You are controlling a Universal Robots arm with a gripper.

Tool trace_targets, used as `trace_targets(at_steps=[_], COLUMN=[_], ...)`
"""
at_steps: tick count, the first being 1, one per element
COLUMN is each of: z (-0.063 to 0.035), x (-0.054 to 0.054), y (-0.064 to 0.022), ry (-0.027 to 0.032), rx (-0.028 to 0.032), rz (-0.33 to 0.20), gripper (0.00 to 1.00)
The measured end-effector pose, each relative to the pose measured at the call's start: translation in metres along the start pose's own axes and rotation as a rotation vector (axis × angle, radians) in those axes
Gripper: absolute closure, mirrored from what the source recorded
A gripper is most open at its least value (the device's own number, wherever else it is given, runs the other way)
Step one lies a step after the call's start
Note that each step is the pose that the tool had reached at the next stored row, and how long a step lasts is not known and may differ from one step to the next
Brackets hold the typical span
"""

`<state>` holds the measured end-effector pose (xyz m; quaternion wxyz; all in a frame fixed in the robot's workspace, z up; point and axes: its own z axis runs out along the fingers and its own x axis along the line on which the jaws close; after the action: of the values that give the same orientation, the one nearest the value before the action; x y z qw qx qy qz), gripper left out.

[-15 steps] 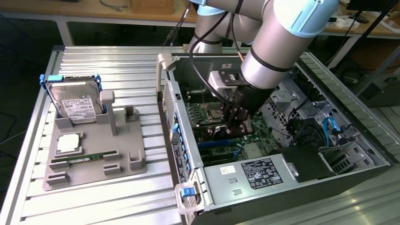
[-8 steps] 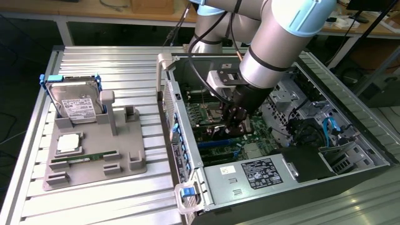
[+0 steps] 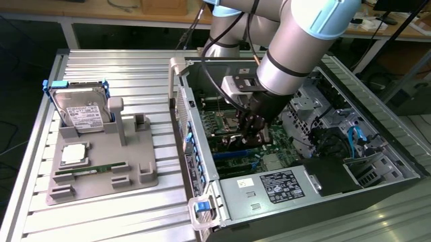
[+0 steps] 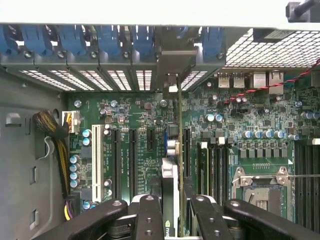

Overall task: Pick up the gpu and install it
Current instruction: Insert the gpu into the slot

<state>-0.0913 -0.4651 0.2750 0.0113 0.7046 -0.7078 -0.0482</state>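
- Wrist view: my gripper (image 4: pixel 177 222) is clamped on the gpu (image 4: pixel 170 195); the black fingers (image 4: pixel 150 215) press on its two faces
- The gpu is seen edge-on here, as a thin upright line running away from my fingers across the motherboard (image 4: pixel 145 130)
- Its far end reaches the metal bracket area at the case's rear wall, under the row of blue latches (image 4: pixel 107 37)
- The card stands between the black expansion slots on one side and the CPU socket (image 4: pixel 260 187) on the other; the white slot (image 4: pixel 97 155) is further off, near the yellow-and-black cable bundle (image 4: pixel 50 127)
- Cannot tell whether the card's lower edge is seated in a slot or just above one
- Exterior view: my gripper (image 3: pixel 253 132) is down inside the open PC case (image 3: pixel 202 166), over the middle of the board, with the arm slanting in from above
- In this view my fingers and wrist cover most of the card, so the grip itself reads better from the wrist
- The exterior view gives the wider layout: the case lies on its side on a slatted metal table (image 3: pixel 121 65)
- A grey fixture tray (image 3: pixel 101 189) sits well apart on the exterior view's left
- On the tray: a silver hard drive (image 3: pixel 81 108) standing in its blue-tabbed frame, a processor chip (image 3: pixel 74 154) lying flat, and a green memory stick (image 3: pixel 91 171) just beside it
- The power supply with its black label (image 3: pixel 279 184) sits at the near end of the case
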Motion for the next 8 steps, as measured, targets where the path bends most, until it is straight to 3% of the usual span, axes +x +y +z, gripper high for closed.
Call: trace_targets(at_steps=[8], z=[0.0002], x=[0.0000], y=[0.0022], ry=[-0.0005], rx=[0.0001], rz=[0.000], gripper=[0.73])
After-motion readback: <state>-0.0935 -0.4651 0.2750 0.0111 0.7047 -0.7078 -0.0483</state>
